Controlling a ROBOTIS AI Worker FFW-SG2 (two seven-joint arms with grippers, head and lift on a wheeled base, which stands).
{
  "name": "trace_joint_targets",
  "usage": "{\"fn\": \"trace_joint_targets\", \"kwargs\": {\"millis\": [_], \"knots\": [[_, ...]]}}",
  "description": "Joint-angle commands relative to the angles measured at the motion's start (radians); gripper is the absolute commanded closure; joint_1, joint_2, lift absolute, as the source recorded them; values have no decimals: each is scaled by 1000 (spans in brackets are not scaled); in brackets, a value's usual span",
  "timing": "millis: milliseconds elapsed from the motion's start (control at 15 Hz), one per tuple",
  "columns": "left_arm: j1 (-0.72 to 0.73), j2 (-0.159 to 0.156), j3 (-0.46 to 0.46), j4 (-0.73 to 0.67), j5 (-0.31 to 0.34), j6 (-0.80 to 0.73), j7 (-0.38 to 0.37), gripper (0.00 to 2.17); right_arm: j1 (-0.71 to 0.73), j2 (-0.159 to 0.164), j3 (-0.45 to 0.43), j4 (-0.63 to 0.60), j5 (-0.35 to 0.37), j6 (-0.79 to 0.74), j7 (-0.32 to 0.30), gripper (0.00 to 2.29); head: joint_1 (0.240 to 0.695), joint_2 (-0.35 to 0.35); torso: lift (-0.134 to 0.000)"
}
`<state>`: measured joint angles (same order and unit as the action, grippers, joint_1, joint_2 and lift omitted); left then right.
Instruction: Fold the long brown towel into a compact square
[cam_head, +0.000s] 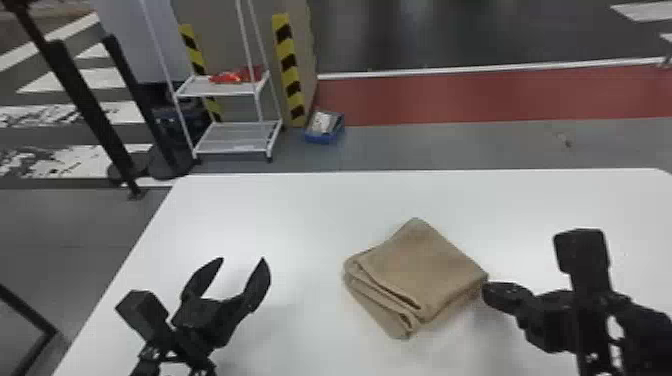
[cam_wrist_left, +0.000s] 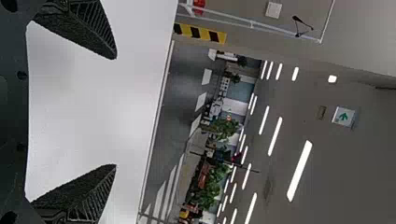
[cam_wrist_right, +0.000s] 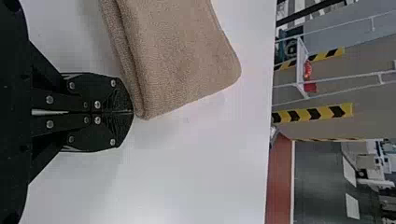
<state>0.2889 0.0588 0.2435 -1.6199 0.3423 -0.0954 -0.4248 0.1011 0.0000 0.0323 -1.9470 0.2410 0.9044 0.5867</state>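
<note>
Head view: the towel (cam_head: 420, 270) lies on the table (cam_head: 310, 215) between the two grippers, folded in layers into a roughly square bundle, one corner toward the far edge. Left gripper (cam_head: 242, 260): over the table, well apart from the towel, fingers wide, nothing between them. Right gripper (cam_head: 487, 294): at the towel's right-hand corner. Right wrist view: fingers closed together, no cloth seen between them; contact with the towel cannot be confirmed.
</note>
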Motion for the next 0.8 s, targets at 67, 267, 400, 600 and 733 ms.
{"fn": "trace_joint_targets", "kwargs": {"millis": [67, 267, 400, 600, 733], "knots": [[4, 1, 14, 0, 4, 0, 0, 39, -130, 1, 80, 160, 20, -6, -27, 2111, 695, 196, -126], [3, 3, 14, 3, 4, 0, 0, 39, -213, 1, 109, 266, 11, -64, -80, 2108, 695, 217, -126], [-2, 4, 14, 12, 6, 0, -8, 39, -258, 1, 129, 332, -5, -126, -122, 2108, 695, 221, -126], [-22, 10, -3, 29, 6, 0, -11, 39, -311, 1, 132, 431, -14, -212, -151, 2108, 695, 221, -126], [-22, 13, -4, 31, 6, 0, -12, 39, -339, 1, 133, 488, -32, -267, -154, 2108, 695, 216, -126]]}}
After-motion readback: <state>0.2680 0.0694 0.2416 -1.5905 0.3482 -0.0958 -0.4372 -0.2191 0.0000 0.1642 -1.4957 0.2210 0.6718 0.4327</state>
